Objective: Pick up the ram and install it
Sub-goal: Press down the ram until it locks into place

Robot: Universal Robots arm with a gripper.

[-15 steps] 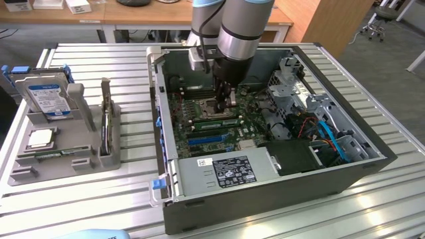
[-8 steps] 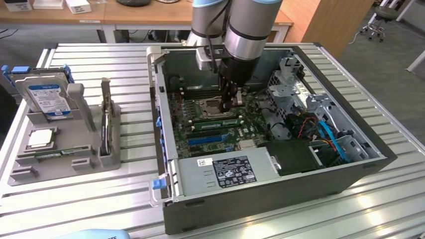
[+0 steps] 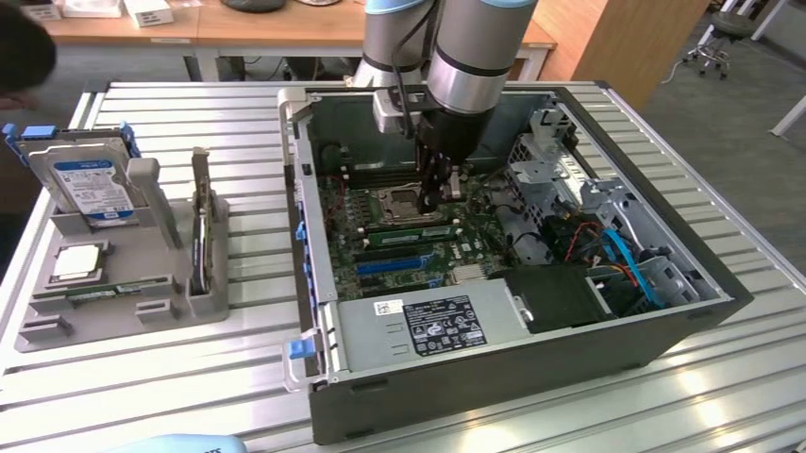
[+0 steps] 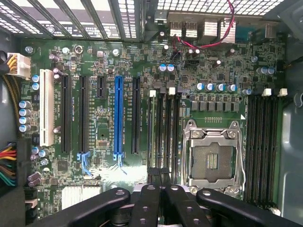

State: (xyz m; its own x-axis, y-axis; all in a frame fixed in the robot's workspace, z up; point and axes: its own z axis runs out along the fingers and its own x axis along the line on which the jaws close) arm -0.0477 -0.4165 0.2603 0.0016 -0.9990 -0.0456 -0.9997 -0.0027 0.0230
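The ram [image 3: 406,223] is a thin green stick standing on edge in a memory slot beside the empty processor socket [image 3: 393,200] on the motherboard. In the wrist view the ram [image 4: 151,132] shows as a narrow green strip in the outermost slot of that bank. My gripper [image 3: 435,203] reaches down into the open computer case [image 3: 315,283], right above the stick's end. Its black fingers [image 4: 147,203] are shut together, gripper [image 4: 161,198], over the slot ends. I cannot tell whether they touch the stick.
A grey parts tray [image 3: 126,326] at the exterior view's left holds a hard drive [image 3: 91,184], a silver processor chip [image 3: 78,261] and a small green board [image 3: 111,291]. The power supply [image 3: 422,326] and cables [image 3: 617,255] crowd the case. A person [image 3: 19,57] is at the far left.
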